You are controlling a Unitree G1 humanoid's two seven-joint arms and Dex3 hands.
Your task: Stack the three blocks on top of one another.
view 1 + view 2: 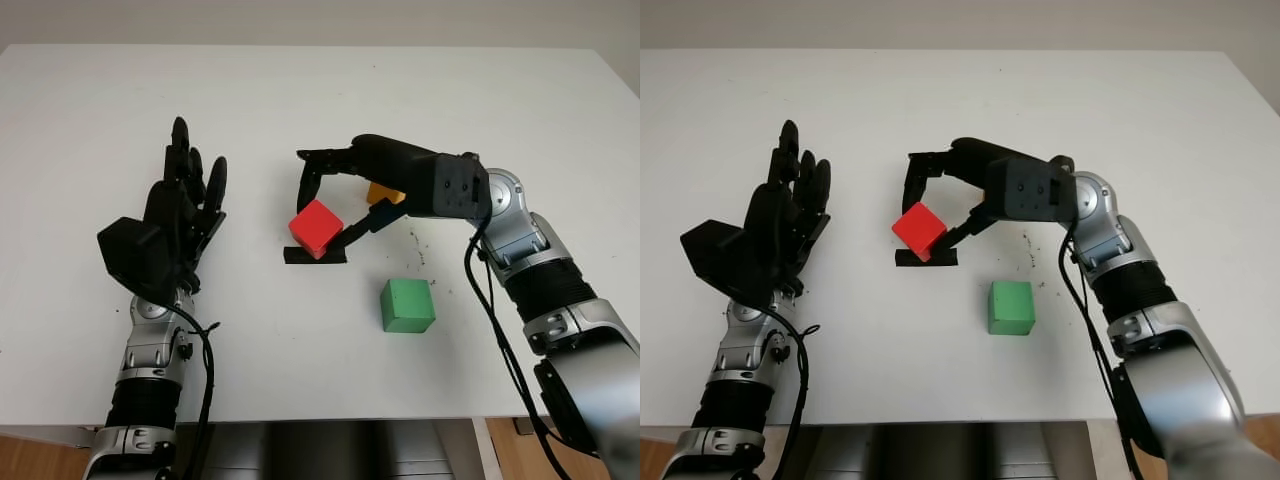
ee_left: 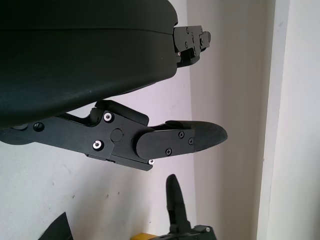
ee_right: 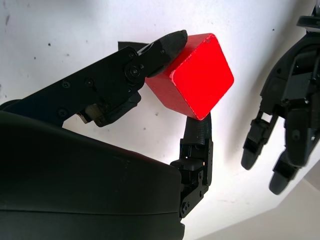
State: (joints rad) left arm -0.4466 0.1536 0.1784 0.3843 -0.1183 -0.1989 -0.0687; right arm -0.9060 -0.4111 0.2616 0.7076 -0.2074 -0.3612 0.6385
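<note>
My right hand point(image 1: 324, 214) is shut on the red block point(image 1: 316, 227), pinching it between fingers and thumb near the table's middle. The block is tilted and seems held slightly above the white table point(image 1: 300, 90), over a dark patch point(image 1: 315, 256). The right wrist view shows fingertips pressing the red block point(image 3: 197, 75) on opposite faces. A yellow block point(image 1: 385, 193) lies just behind the right hand, mostly hidden by it. A green block point(image 1: 407, 305) sits alone on the table, nearer the front and right of the red one. My left hand point(image 1: 185, 200) is open, raised at the left.
The table's front edge point(image 1: 300, 420) runs close below the green block. Bare white surface lies between the left hand and the red block, and across the back of the table.
</note>
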